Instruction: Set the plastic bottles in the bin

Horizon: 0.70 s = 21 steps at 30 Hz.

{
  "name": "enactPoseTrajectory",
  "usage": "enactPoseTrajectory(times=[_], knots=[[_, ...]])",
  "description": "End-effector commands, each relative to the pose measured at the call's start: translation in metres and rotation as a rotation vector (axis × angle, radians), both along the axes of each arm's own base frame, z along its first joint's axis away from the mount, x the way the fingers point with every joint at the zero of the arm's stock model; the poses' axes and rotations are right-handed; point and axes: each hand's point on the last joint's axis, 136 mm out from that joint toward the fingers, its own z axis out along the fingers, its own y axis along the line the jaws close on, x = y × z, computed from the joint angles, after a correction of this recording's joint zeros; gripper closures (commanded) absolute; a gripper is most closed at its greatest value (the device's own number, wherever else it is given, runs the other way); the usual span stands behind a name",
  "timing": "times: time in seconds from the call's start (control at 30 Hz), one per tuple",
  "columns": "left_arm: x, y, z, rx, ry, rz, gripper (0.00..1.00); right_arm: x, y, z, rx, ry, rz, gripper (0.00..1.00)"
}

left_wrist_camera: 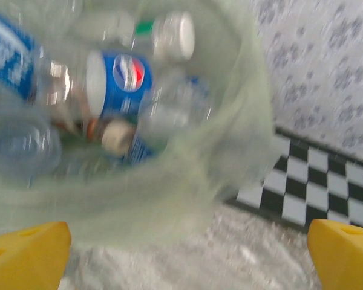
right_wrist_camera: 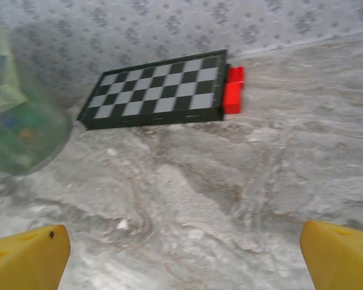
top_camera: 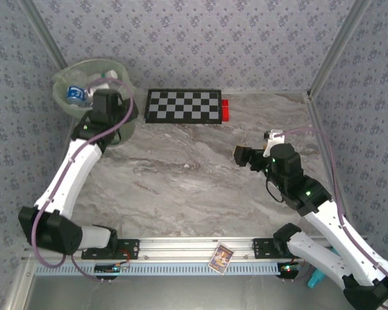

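Marbled desk (top_camera: 194, 174): clear blue-labelled plastic bottles (left_wrist_camera: 118, 81) lie in the pale green translucent bin (left_wrist_camera: 187, 181) just ahead of the left tool (left_wrist_camera: 187, 257), whose fingers stand apart and empty; the task is likely finished.

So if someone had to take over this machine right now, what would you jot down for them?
Left gripper: open, empty, close to the bin.
Right gripper: open, empty, above the table, facing the checkerboard.
Plastic bottles: every one I can see lies inside the bin.
Done: seemingly all the bottles are binned.
Left: probably just check for strays, then park the arms.
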Motion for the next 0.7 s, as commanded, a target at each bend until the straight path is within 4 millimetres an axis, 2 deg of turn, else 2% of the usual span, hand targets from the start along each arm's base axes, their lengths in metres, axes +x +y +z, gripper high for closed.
enactPoseTrajectory(times=[0.0,0.07,0.17,0.37,0.43,0.5,0.6,0.67], knots=[[-0.024,0.009,-0.007,-0.026,-0.055,0.051,0.0,0.011,-0.029,-0.022,-0.131,0.016,-0.116,0.01],[-0.042,0.017,-0.038,-0.02,-0.008,0.083,0.0,0.017,-0.044,-0.034,-0.177,0.019,-0.186,0.01],[-0.062,0.028,-0.073,0.009,0.02,0.107,0.0,0.023,-0.065,-0.053,-0.262,-0.006,-0.265,0.01],[-0.081,0.05,-0.106,0.059,-0.027,0.194,0.0,0.032,-0.092,-0.086,-0.446,-0.043,-0.289,0.01],[-0.079,0.053,-0.115,0.099,-0.043,0.188,0.0,0.033,-0.103,-0.094,-0.508,-0.065,-0.312,0.01],[-0.082,0.064,-0.127,0.155,-0.052,0.236,0.0,0.035,-0.113,-0.107,-0.522,-0.085,-0.337,0.0],[-0.074,0.07,-0.141,0.208,-0.091,0.228,0.0,0.04,-0.129,-0.122,-0.423,-0.11,-0.391,0.01],[-0.061,0.072,-0.138,0.22,-0.091,0.198,0.0,0.044,-0.14,-0.135,-0.38,-0.088,-0.427,0.01]])
